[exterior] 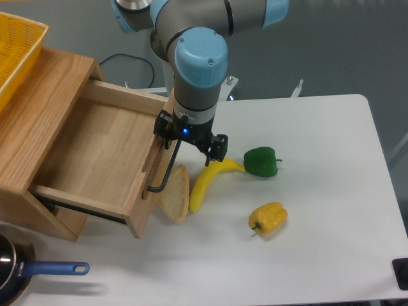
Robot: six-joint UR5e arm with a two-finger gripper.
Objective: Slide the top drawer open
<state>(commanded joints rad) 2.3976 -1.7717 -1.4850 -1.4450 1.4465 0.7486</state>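
Against the front panel of the top drawer (pixel 95 159) you have the gripper (pixel 189 141), pointing down over the upper end of the long black bar handle (pixel 164 171). You can see its two dark fingers set apart, one close to the handle bar and the other out toward the banana, but from this angle you cannot tell whether anything is actually pinched between them. The drawer stands pulled well out of the wooden cabinet (pixel 38 115), its plain box interior open to view and its front panel hanging out past the cabinet's front. On top of the cabinet, at the far left, you see the corner of a yellow basket (pixel 16 54). Just beside the drawer front, a slice of bread (pixel 175 194) lies on the white table (pixel 306 191), under the lower end of the handle. A banana (pixel 207 182) lies touching or nearly touching the bread, a green pepper (pixel 261 161) sits beyond the banana's tip, and a yellow pepper (pixel 268 218) lies further out from the drawer. Below the cabinet's corner you see a pan with a blue handle (pixel 44 270).
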